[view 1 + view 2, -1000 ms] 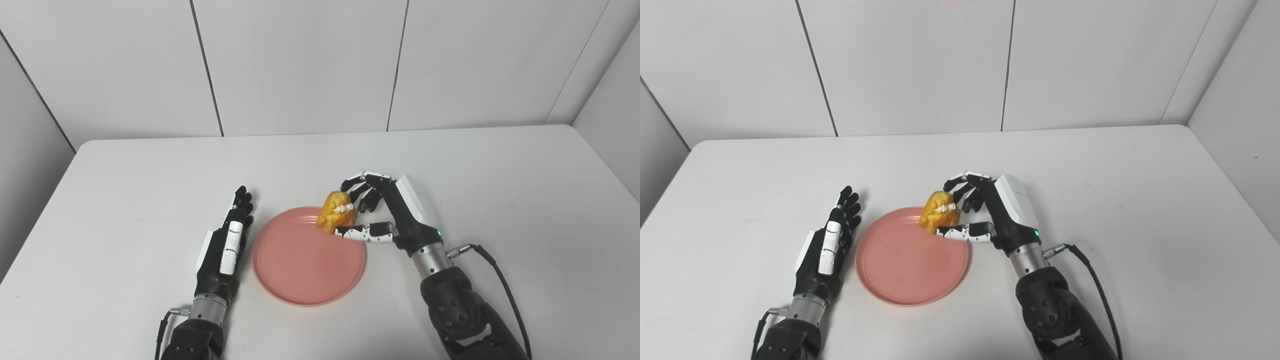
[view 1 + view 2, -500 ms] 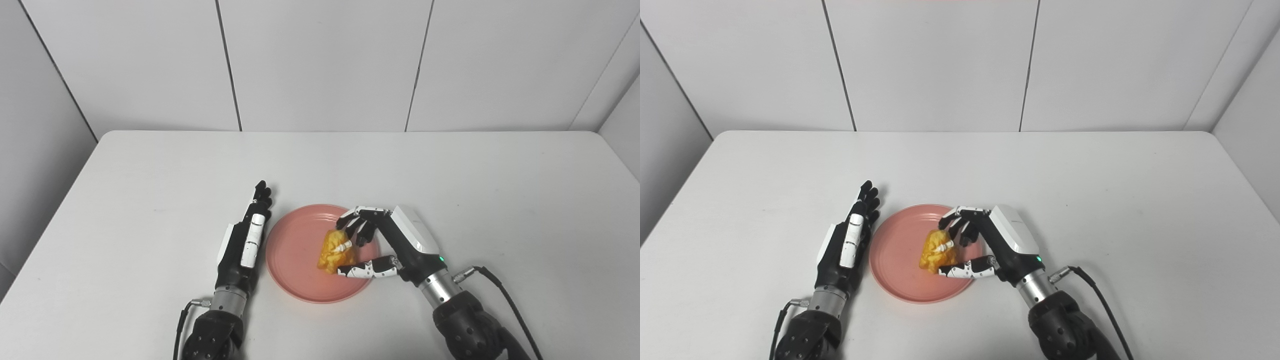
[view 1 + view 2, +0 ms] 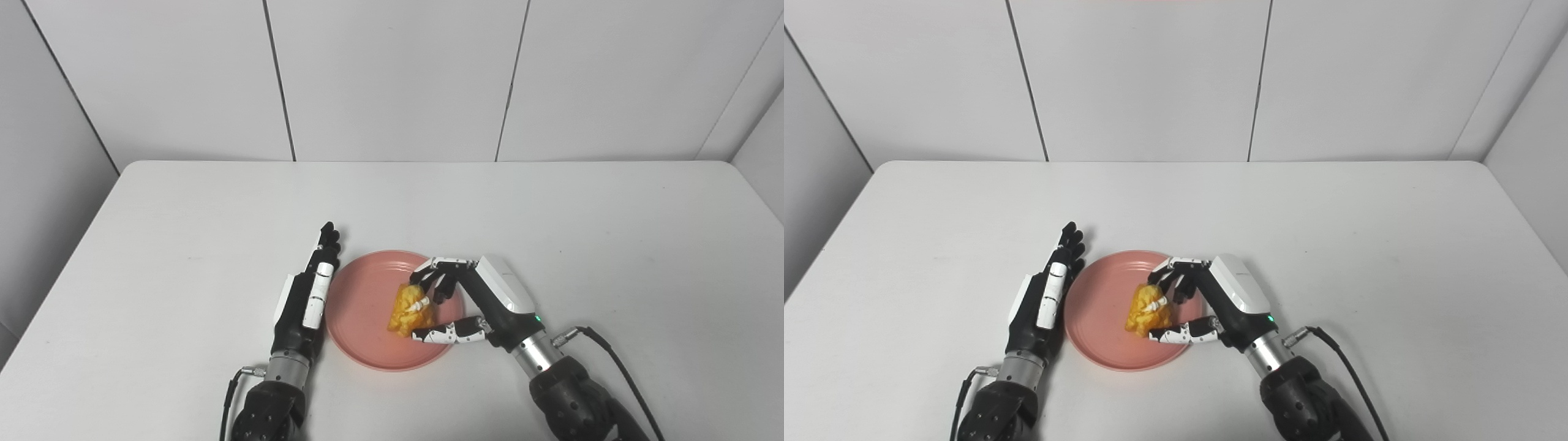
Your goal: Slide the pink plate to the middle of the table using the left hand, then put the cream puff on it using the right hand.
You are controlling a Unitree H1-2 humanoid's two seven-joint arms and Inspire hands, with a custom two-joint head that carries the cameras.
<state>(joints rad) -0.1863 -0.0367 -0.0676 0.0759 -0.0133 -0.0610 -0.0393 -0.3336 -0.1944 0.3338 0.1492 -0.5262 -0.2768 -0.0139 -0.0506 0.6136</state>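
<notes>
left hand (image 3: 304,300): black, white finger plates | right hand (image 3: 484,298): white back shell, tiny green LED | wrists: silver cuffs, black cables

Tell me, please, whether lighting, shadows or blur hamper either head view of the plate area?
Left eye view: even, soft light, only faint shadows beside the left hand and under the right hand; pink plate shows no glare. Right eye view: equally sharp, the cream puff crisp, no motion blur; the table reads slightly bright.
</notes>
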